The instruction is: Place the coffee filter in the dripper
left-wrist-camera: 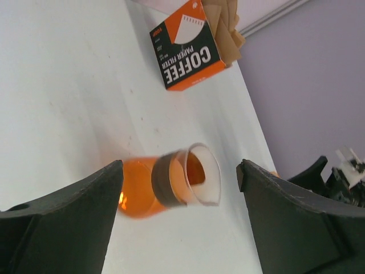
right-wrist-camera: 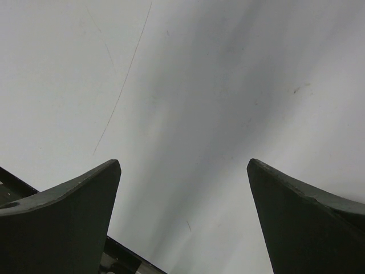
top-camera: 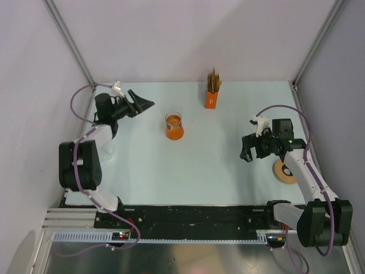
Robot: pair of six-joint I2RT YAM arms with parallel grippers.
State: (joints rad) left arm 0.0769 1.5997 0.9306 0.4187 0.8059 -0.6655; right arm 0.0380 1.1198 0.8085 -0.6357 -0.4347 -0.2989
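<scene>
Now, with left claw (top-camera: 142, 101) and right claw (top-camera: 248, 148) open and empty, gently pinch just one brown paper (left-wrist-camera: 224, 25) from the orange box (left-wrist-camera: 188, 51).

Clear orange glass beaker (left-wrist-camera: 171, 182): glossy. Orange-black cardboard box (left-wrist-camera: 188, 54): slight sheen. Brown paper filters (left-wrist-camera: 225, 28): matt. White table (left-wrist-camera: 68, 85): smooth, matt. Left gripper (left-wrist-camera: 179, 166) fingers (left-wrist-camera: 57, 228): matt black plastic.
</scene>
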